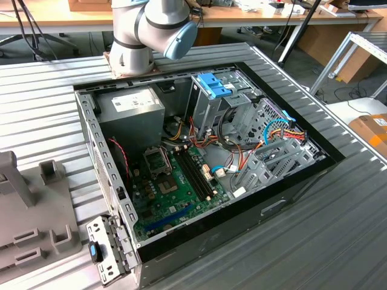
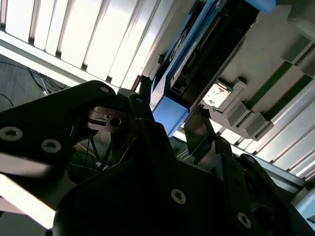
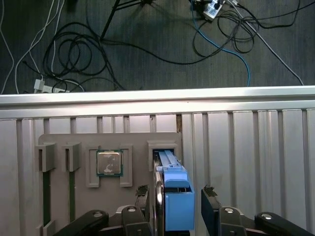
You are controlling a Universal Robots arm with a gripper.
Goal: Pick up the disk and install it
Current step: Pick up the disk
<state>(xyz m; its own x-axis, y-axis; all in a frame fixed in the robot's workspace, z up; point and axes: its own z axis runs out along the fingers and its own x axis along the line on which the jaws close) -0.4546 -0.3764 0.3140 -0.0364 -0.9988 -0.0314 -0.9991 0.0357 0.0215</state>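
The claw [image 3: 175, 191] is spread, one finger on each side of the blue-framed disk [image 3: 173, 172], which stands on edge in a grey tray [image 3: 133, 140].

Blue-framed, the disk [image 3: 173, 196] stands on edge in a slot of the grey holder [image 3: 133, 142]

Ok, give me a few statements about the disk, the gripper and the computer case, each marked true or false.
1. The disk stands on edge in a slot of the grey fixture. True.
2. The gripper is shut on the disk. False: its fingers stand open, one each side.
3. A processor chip lies in the fixture beside the disk. True.
4. The computer case is closed. False: it lies open, motherboard exposed.
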